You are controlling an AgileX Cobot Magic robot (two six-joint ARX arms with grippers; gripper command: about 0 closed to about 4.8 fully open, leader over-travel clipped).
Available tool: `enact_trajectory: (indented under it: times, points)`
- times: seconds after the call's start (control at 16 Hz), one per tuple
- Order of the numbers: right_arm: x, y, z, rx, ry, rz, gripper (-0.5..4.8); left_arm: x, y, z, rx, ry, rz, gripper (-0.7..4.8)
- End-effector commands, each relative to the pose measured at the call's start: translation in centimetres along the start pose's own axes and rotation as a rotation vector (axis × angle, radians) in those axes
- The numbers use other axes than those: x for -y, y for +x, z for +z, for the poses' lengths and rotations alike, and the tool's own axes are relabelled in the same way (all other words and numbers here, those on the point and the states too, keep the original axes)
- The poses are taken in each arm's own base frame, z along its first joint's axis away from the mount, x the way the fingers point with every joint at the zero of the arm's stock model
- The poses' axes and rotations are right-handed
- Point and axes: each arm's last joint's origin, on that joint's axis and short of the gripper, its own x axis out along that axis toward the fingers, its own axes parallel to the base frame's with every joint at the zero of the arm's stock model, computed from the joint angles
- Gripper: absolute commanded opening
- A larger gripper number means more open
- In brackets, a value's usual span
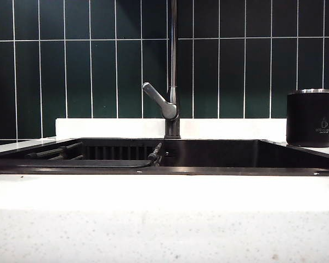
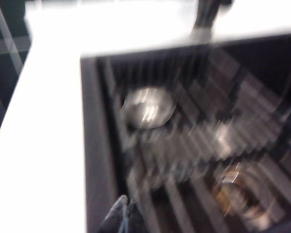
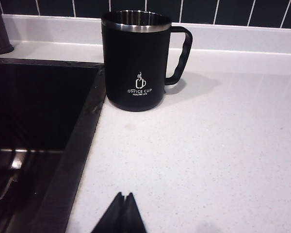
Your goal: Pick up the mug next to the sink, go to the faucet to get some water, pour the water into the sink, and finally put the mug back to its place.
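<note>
1. The mug (image 3: 136,60) stands upright on the white counter (image 3: 208,145), just beside the sink (image 3: 82,126) rim.
2. The right gripper (image 3: 122,201) is closed, empty, near the mug.
3. The left gripper (image 2: 124,206) is closed, empty, over the sink's edge.

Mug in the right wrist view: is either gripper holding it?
No, the mug stands alone on the white counter beside the sink, with the shut right gripper short of it.
</note>
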Motion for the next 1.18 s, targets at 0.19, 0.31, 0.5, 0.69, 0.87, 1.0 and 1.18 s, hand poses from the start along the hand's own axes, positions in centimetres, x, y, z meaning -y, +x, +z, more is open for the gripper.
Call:
enact_trajectory:
  times: [0.19,0.31,0.5,0.69,0.87,1.0,1.18]
  points:
    - [0.0,0.0,-0.2,-0.005,-0.005,-0.009,-0.05,0.1,0.0,0.4,0.034,-0.006,-0.024,-0.06]
    - [0.0,0.0,-0.2,-0.005,-0.004,-0.009,-0.05,0.1,0.0,0.4,0.034,-0.006,-0.024,-0.06]
    - [0.0,0.0,-0.2,-0.005,-0.005,-0.009,-0.05,0.1,0.0,0.4,0.034,-0.006,-0.024,-0.06]
    - [0.0,0.0,-0.2,-0.005,-0.004,-0.009,-0.05,0.0,0.0,0.5,0.039,-0.006,-0.02,-0.06]
    - [0.0,0.0,-0.2,-0.004,-0.004,-0.01,-0.05,-0.1,-0.8,1.3,0.137,-0.007,0.01,-0.06]
    - [0.0,0.0,-0.2,-0.003,-0.004,-0.009,-0.05,-0.1,-1.3,1.8,0.198,-0.001,0.016,-0.06]
    - [0.0,0.0,-0.2,-0.003,-0.004,-0.009,-0.05,-0.2,-2.1,1.8,0.226,-0.005,0.023,-0.06]
